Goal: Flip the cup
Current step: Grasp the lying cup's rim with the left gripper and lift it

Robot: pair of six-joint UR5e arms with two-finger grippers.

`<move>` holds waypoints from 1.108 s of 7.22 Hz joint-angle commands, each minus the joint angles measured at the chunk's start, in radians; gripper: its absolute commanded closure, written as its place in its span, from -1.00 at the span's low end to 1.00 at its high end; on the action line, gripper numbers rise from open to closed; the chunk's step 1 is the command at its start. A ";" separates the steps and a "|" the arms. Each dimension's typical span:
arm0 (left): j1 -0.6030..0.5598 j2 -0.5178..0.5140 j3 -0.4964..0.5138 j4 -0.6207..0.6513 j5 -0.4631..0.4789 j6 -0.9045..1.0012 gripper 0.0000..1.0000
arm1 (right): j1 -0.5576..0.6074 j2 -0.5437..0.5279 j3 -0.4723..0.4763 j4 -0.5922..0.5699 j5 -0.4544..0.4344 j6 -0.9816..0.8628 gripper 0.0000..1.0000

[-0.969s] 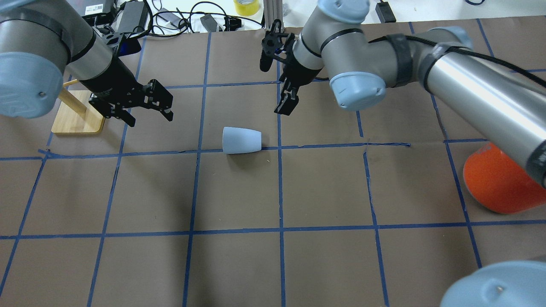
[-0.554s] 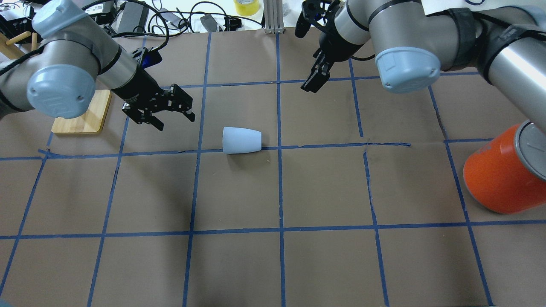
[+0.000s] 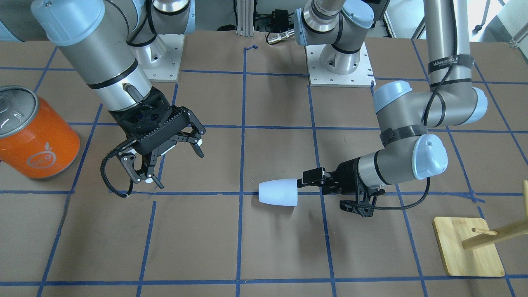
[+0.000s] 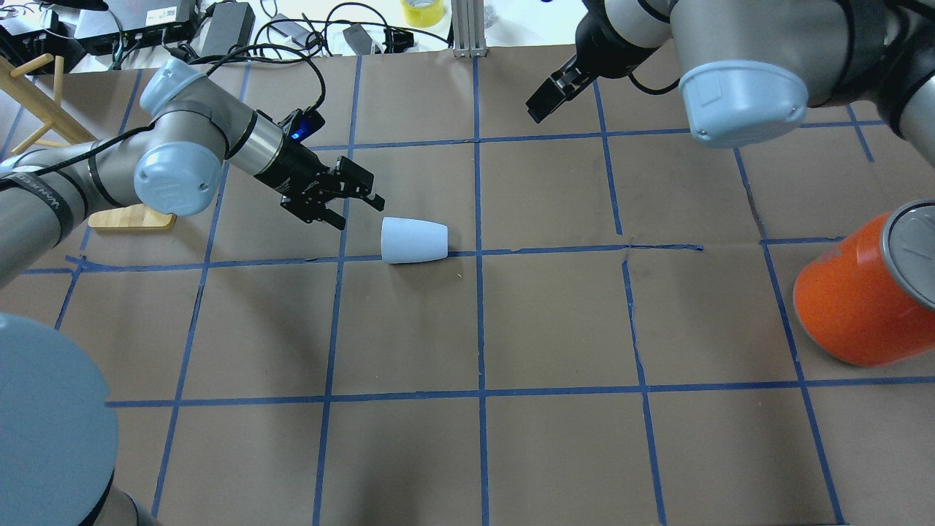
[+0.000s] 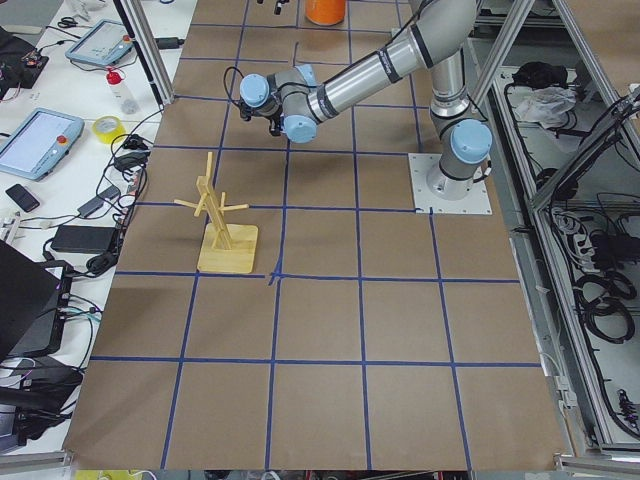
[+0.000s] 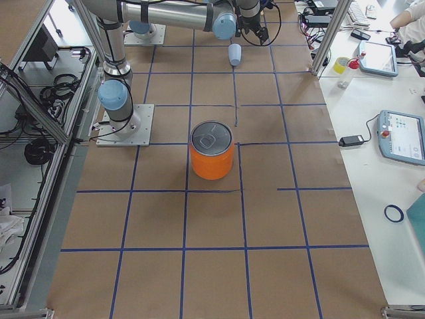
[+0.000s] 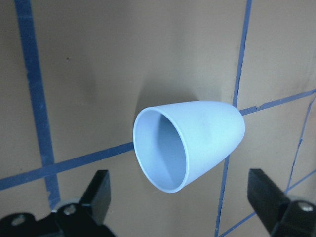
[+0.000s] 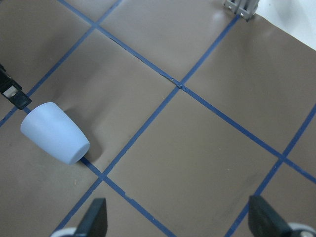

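The cup is small, pale blue-white and lies on its side on the brown paper near the table's middle. It also shows in the front view and the right wrist view. My left gripper is open and low, just left of the cup and apart from it. In the left wrist view the cup's open mouth faces the camera, with a finger wide on each side. My right gripper is open and empty, raised over the table's far side.
A large orange can with a silver lid stands at the right. A wooden peg stand sits on the left arm's side, behind that arm. Cables and a yellow tape roll lie beyond the far edge.
My left gripper has swung in and down toward the cup's wide end. My right gripper has pulled back to the far right. The cup has not moved.
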 commanded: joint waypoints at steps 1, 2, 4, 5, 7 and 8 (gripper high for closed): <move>0.000 -0.053 -0.046 0.030 -0.139 0.031 -1.00 | -0.011 -0.053 -0.006 0.121 -0.095 0.151 -1.00; 0.000 -0.070 -0.053 0.041 -0.207 0.034 -0.67 | -0.011 -0.058 -0.051 0.196 -0.098 0.214 -1.00; 0.000 -0.089 -0.055 0.035 -0.256 0.026 0.99 | -0.011 -0.053 -0.182 0.432 -0.191 0.226 -1.00; 0.000 -0.087 -0.050 0.027 -0.256 0.019 1.00 | -0.011 -0.058 -0.186 0.445 -0.193 0.229 -1.00; 0.002 -0.071 -0.038 0.041 -0.409 -0.120 1.00 | -0.014 -0.058 -0.184 0.558 -0.233 0.338 -1.00; 0.002 -0.064 -0.029 0.056 -0.480 -0.179 1.00 | -0.021 -0.059 -0.184 0.569 -0.235 0.401 -1.00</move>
